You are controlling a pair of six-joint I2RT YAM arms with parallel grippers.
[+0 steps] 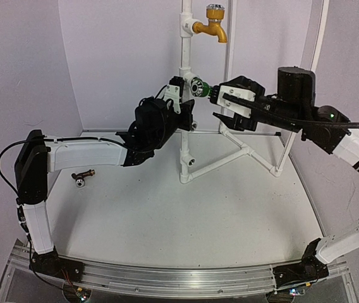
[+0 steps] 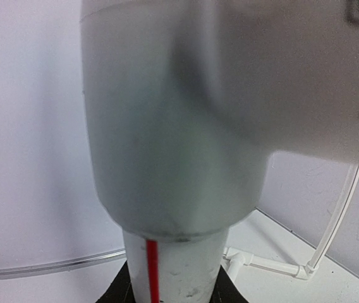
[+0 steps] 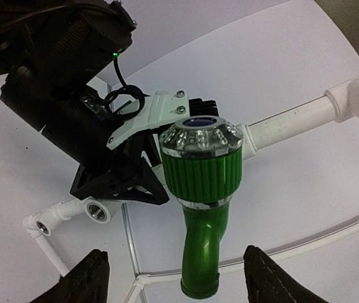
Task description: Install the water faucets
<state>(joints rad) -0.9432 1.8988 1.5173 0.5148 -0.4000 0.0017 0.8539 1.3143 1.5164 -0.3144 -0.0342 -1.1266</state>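
The upright white pipe stand (image 1: 184, 151) is clamped tight in your left gripper (image 1: 184, 110). Your right gripper (image 3: 181, 273) stands part open, holding nothing. The green faucet (image 3: 201, 170) sits on the stand just ahead of it, spout between the fingertips, touching neither. The dark brown faucet (image 1: 83, 177) lies on the table (image 1: 198, 208), below and well to the left of your left gripper.

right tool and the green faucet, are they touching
Apart. The right wrist view shows the right tool with its fingers on either side of the green faucet spout, with a clear gap on each side.
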